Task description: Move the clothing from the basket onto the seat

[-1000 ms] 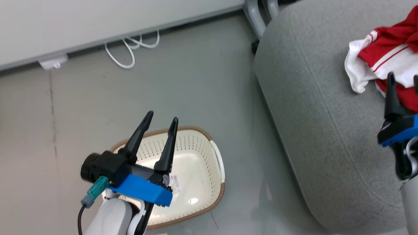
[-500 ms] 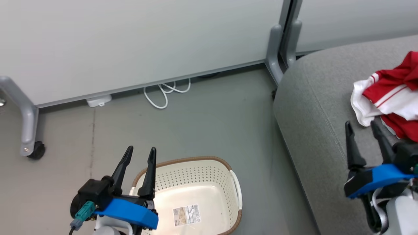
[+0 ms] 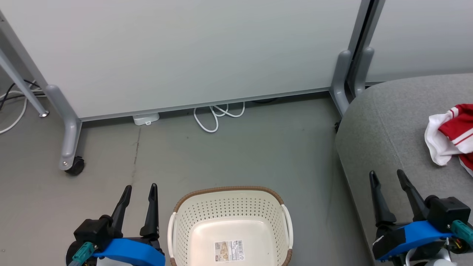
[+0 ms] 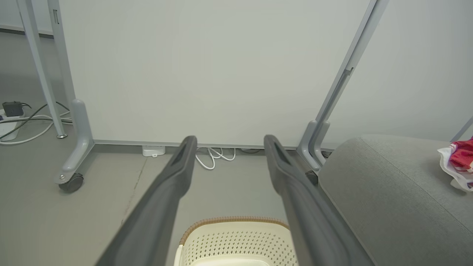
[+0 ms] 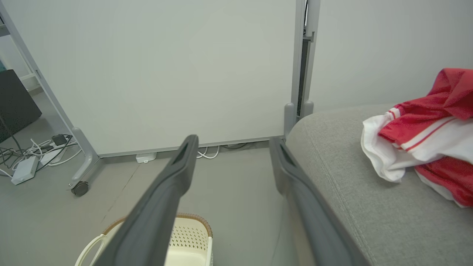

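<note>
Btm left of head view: L gripper (image 3: 140,187), fingers spread, nothing btwn them, hanging over the floor (image 3: 236,159) just left of the basket (image 3: 229,207). Btm right: R gripper (image 3: 386,173), likewise spread & holding nothing, over the front part of the seat (image 3: 388,125).

Basket stands upright at btm ctr on the floor, brown rim on top, white handle each side. Its cream base shows, w/ a barcode sticker (image 3: 229,251) on it.

Seat takes the right side, its rounded corner apart from the basket w/ a strip of floor btwn. The clothing (image 3: 451,133), red w/ white trim, lies bunched on the seat at the right edge, partly cut off, up-right of the R gripper & not touching it.

Farther back: white cable (image 3: 214,118) looped on the floor at the foot of a pale partition (image 3: 184,55) across the upper half. Grey leg w/ caster (image 3: 75,166) mid left; grey post (image 3: 342,81) upper right, by the seat corner.
</note>
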Controlling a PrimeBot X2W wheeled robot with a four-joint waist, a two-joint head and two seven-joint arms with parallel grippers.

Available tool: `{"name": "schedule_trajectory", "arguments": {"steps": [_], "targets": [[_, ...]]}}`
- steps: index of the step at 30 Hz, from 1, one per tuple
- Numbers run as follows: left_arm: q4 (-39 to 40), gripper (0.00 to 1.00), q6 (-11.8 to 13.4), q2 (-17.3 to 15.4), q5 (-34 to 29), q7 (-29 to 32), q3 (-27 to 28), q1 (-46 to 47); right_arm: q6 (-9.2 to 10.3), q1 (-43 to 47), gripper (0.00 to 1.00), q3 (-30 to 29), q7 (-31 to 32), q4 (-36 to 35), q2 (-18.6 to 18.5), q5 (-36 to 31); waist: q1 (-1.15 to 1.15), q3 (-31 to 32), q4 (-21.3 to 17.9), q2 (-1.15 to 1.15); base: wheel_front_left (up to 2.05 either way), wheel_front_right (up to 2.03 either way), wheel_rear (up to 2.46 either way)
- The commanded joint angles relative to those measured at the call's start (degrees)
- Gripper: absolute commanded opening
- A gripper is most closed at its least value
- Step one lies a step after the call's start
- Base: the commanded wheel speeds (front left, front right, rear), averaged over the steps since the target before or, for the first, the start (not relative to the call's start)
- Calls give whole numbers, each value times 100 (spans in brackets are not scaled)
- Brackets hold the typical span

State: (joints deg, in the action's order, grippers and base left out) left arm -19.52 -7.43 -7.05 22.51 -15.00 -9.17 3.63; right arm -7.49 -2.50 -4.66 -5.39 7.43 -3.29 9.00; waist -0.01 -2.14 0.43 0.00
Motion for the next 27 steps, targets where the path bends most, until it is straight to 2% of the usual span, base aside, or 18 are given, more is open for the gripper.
{"name": "schedule_trajectory", "arguments": {"steps": [1, 11, 27], "targets": [[-9, 100, -6, -1, -54, -26, 34, -18, -1, 93, 100, 13, -20, -32, 23, -13, 1, 15, 46, 0, 0, 0, 0], [-72, 100, -6, 64, -102, -26, 103, -76, -1, 204, 100, 84, -33, -43, 45, -4, 1, 45, 195, 0, 0, 0, 0], [-55, 100, -6, 90, -115, -26, 125, -11, -1, 171, 100, 218, -57, 119, 45, 131, 1, 32, 181, 0, 0, 0, 0]]}}
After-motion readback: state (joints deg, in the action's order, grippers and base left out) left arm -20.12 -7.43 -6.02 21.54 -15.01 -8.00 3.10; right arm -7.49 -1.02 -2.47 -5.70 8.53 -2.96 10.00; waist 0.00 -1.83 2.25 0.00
